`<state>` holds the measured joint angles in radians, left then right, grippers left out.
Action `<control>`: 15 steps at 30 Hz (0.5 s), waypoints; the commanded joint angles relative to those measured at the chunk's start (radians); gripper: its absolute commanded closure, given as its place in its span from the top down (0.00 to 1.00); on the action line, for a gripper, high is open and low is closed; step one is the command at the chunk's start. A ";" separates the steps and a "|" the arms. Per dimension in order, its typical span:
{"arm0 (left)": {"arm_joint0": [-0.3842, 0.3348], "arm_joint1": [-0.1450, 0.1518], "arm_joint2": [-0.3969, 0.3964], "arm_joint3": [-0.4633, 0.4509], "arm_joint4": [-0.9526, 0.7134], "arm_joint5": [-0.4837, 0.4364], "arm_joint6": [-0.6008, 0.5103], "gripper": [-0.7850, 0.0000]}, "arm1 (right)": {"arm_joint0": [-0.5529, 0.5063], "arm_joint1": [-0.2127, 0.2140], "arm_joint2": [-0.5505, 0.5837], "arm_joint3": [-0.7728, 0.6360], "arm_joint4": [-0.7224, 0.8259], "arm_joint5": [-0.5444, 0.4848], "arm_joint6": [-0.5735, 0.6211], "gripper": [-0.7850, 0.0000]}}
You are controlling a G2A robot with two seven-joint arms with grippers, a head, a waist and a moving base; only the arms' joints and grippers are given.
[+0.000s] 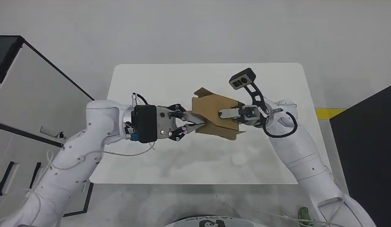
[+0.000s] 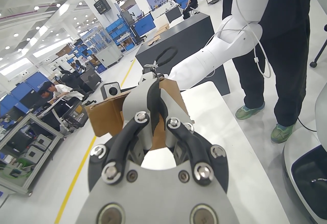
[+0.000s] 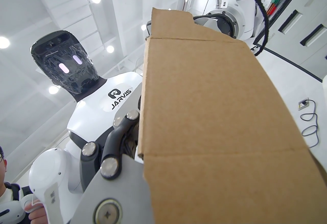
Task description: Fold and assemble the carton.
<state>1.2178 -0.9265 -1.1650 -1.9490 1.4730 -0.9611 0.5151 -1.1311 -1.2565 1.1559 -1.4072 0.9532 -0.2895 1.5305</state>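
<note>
**Carton**: brown board, partly opened. It hangs above the middle of the table, between the two arms. Its shadow falls on the table nearer the robot, so I judge it is not resting on the surface.

**Left gripper**: comes in from the left and is shut, reaching into the carton's open left end. The left wrist view bears this out: the fingers meet with nothing between them. Around the fingers the walls stand apart as a shallow tube.

**Right gripper**: comes in from the right, with one finger lying along the carton's top face. In the right wrist view one finger sits against the edge of a large panel, and the other is hidden behind the board. Judgement: it is grasping that panel.

**Why held so:** the right gripper's hold lets the left's shut fingers push into the open end to square the sleeve in the air. Neither gripper covers the flaps. One flap juts out at the far left corner, unfolded.

**Progress (judgement):** early. The body is half open and no flap is tucked.

**Next:** open the body to a full rectangle, then fold the flaps.

**Risk:** the thin pinch on the left edge may slip, or crease it, if the arms twist unevenly
</note>
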 commanded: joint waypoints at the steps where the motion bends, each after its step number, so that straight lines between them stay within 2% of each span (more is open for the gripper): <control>1: 0.004 0.000 -0.001 -0.003 0.001 -0.001 0.000 0.00 | -0.002 0.000 0.001 -0.001 0.001 -0.001 -0.001 0.00; 15: -0.007 -0.007 0.041 -0.009 0.002 -0.011 0.004 0.00 | -0.008 0.000 0.000 -0.003 -0.017 -0.003 -0.003 0.00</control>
<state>1.2116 -0.9334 -1.1251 -1.9587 1.4753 -0.9727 0.5186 -1.1416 -1.2583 1.1528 -1.4145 0.9554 -0.2909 1.5291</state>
